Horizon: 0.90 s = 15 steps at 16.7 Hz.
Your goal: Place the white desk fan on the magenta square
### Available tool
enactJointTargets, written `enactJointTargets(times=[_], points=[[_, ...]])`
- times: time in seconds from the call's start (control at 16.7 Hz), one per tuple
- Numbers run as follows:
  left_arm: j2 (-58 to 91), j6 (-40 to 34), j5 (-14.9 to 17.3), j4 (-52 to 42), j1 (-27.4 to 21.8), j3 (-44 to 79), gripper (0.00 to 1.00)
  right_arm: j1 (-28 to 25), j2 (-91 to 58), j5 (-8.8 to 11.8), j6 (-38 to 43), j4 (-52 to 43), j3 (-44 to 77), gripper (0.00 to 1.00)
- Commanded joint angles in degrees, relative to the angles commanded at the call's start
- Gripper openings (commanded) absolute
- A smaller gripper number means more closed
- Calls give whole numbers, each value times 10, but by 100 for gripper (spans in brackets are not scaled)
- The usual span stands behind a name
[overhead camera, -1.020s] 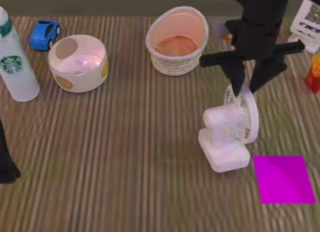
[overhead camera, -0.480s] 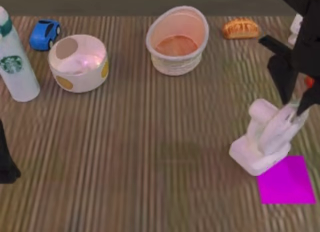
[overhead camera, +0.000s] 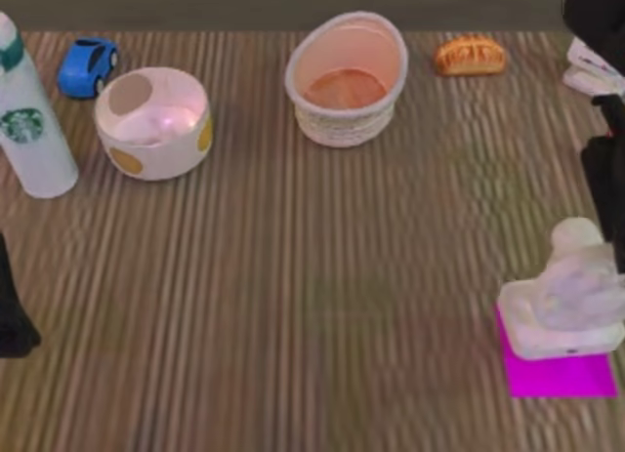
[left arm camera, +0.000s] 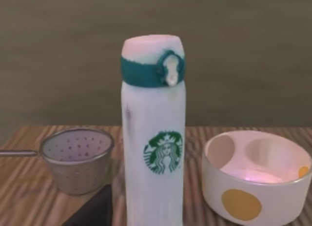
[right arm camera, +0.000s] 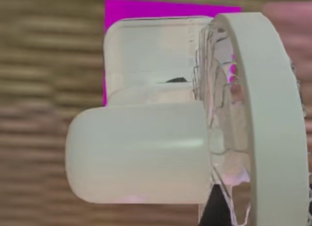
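A striped wooden table (overhead camera: 293,306) is carrying everything. A Starbucks bottle (overhead camera: 29,120), a blue toy car (overhead camera: 87,65) and a spotted white bowl (overhead camera: 152,122) are sitting at its left; a woven basket (overhead camera: 347,76) and a bread roll (overhead camera: 471,55) are lying farther back. The magenta square (overhead camera: 562,374) is lying flat at the right (partly covered by the white desk fan (overhead camera: 571,296)).

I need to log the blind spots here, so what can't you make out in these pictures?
- Right gripper: top view's right edge cuts it off; fingers only partly seen.
- White desk fan: blurred in the top view, so its seating on the magenta square is unclear.
- Left gripper: only partly visible in any view.
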<state>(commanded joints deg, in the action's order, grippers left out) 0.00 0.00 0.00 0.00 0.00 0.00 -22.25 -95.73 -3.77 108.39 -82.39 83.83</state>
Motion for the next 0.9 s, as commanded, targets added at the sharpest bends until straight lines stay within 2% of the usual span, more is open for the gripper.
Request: enactJointTargets(times=[0.24,0.6,0.9], points=[[0,0,0,0,0,0,100,-11,22,-11,61,2,-23,0],[0,0,0,0,0,0,100,-8,20,-11,61,4,-23,0],[0,0,0,0,0,0,100,-8,18,-11,59,69,-85,0]])
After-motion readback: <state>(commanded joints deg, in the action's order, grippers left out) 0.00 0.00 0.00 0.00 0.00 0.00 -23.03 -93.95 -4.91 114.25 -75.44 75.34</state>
